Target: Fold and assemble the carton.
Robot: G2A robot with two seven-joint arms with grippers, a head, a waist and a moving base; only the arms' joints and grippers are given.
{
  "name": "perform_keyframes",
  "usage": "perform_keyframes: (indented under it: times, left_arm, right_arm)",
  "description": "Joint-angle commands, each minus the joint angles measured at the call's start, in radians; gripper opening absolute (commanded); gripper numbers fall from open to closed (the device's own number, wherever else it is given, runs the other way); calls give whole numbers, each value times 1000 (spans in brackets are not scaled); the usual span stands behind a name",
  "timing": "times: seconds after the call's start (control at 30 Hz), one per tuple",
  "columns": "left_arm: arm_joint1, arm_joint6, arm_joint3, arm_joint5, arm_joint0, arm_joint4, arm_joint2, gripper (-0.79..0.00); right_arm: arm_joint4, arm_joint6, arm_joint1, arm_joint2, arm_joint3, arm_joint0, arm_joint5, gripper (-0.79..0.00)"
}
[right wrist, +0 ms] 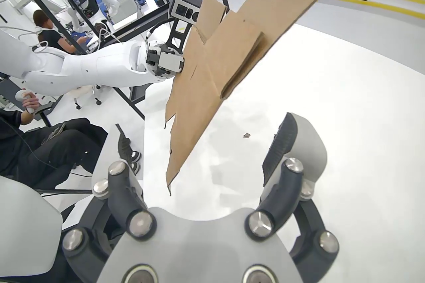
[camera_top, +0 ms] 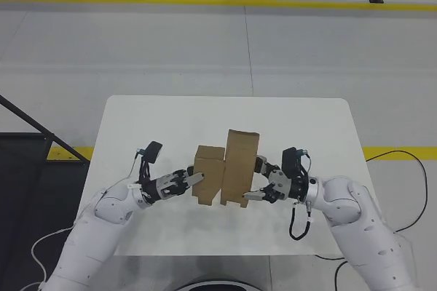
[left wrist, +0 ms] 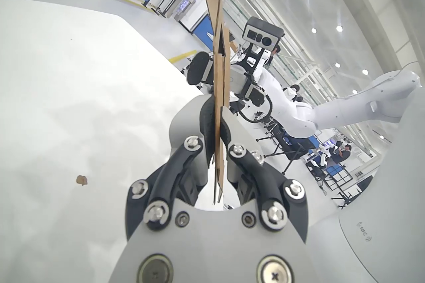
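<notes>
Cardboard carton (camera_top: 233,167) is clamped by the left pincer (left wrist: 217,114), its edge inside the parted right pincer (right wrist: 206,129).

I've got the carton (camera_top: 224,169) up over the middle of the table (camera_top: 131,116), left gripper (camera_top: 194,178) on its left edge, right gripper (camera_top: 256,180) just beside its right. Tiny scrap (right wrist: 246,135) lies on the table.

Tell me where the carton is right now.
Top view: the carton hangs above the middle of the table, one edge clamped in the left gripper, the open right gripper at its opposite edge.
</notes>
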Motion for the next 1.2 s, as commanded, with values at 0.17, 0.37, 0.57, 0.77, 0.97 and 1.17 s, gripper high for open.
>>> perform_keyframes:
  times: [0.17, 0.37, 0.57, 0.77, 0.97, 1.17]
  left_arm:
    - [-1, 57, -13, 0, 6, 44, 12, -785]
    - [1, 90, -18, 0, 8, 67, 18, -785]
    - [5, 120, -23, 0, 11, 87, 23, -785]
    - [10, 133, -30, 0, 14, 91, 28, -785]
    - [16, 142, -26, 0, 13, 90, 34, -554]
    - [22, 147, -15, 0, 7, 79, 37, 0]
  right_arm:
    - [7, -2, -1, -23, 12, 17, 25, -406]
    - [17, 0, 0, -34, 19, 25, 32, -493]
    - [29, 6, 2, -43, 17, 31, 41, -551]
    - [34, 10, 4, -50, 10, 33, 44, -733]
    - [41, 7, 6, -53, 11, 34, 36, -785]
    - [51, 11, 11, -53, 11, 36, 23, -785]
